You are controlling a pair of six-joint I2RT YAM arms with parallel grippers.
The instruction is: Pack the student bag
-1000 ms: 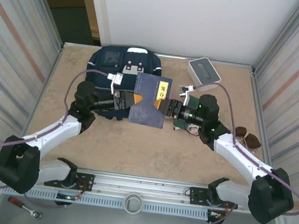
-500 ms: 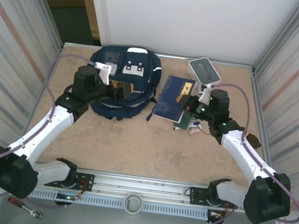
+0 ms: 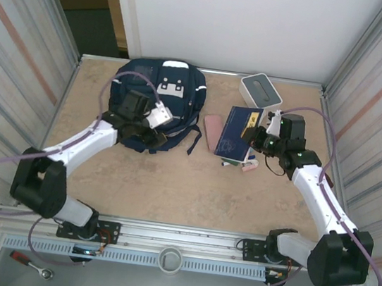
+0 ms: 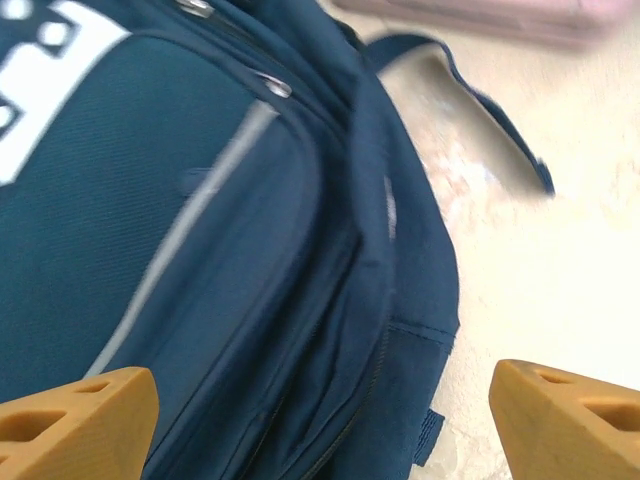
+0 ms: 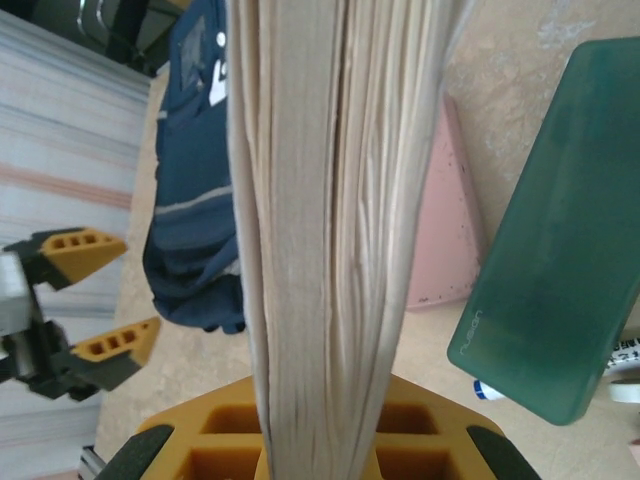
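— Left end effector (image 4: 320, 428)?
— Released. Spread wide, orange fingertips (image 4: 75, 420) at the two bottom corners of the wrist view, nothing clamped between. Poised over the near right part of the student bag (image 4: 200, 250). Touching the fabric or not: cannot tell.

— Around it?
— Navy cloth underneath, with a thin pale stripe and a white patch. Just right of that, a dark strap (image 4: 480, 90) trailing onto the bare desk (image 3: 191, 193). Farther right, a flat pink case (image 3: 213, 128), apart from the bag.

— Right end effector (image 5: 335, 440)?
— Clenched on a navy booklet (image 3: 237, 132), gripped at its right edge. From the wrist, a thick block of pale page edges standing upright between the yellow jaws. Lifted or resting on the desk: cannot tell.

— Beyond the booklet?
— A yellow label (image 3: 250, 116) toward its far end. A green case (image 5: 545, 240) lying flat just right of the pink case in the wrist view, at the near end of the booklet from above. A white box (image 3: 261, 90) farther back, close to the far wall, right of the bag.

— Whereabouts of the student bag overall?
— Far part of the desk, left of centre, lying flat, front face up, white patches toward the far edge. Zipped or unzipped: cannot tell.
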